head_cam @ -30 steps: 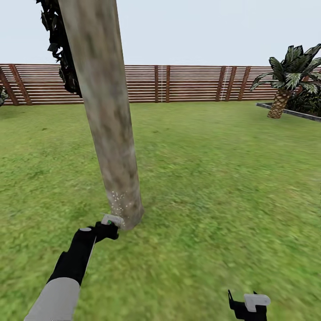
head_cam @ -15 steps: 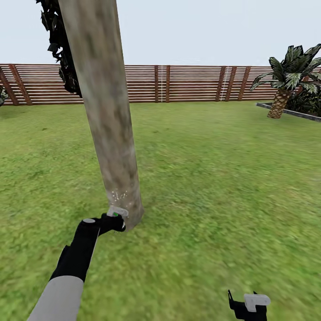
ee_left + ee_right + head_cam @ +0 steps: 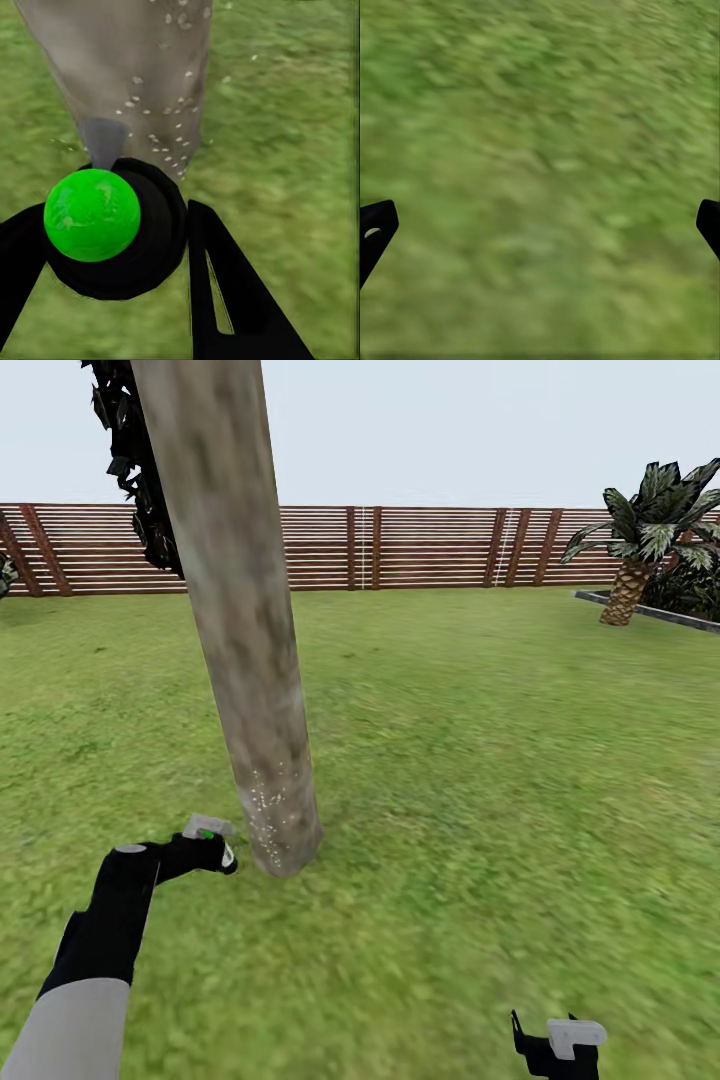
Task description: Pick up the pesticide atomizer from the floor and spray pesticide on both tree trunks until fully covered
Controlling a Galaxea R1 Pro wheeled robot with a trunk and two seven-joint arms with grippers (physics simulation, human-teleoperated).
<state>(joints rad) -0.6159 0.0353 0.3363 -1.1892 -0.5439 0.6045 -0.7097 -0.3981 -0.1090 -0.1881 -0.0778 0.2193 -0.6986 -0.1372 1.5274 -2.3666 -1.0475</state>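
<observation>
While the left gripper [image 3: 215, 850] clamps the pesticide atomizer [image 3: 112, 229] low beside the base of the tree trunk [image 3: 240, 630], white spray specks dot the bark there. The right gripper [image 3: 555, 1050] hangs over the lawn [image 3: 480, 760], fingers [image 3: 375, 229] spread wide apart, empty.

The left gripper [image 3: 124, 247] is clamping the pesticide atomizer [image 3: 112, 232] — its green cap facing the camera — nozzle aiming at the tree trunk [image 3: 127, 67], where pale droplets are speckling the bark.
</observation>
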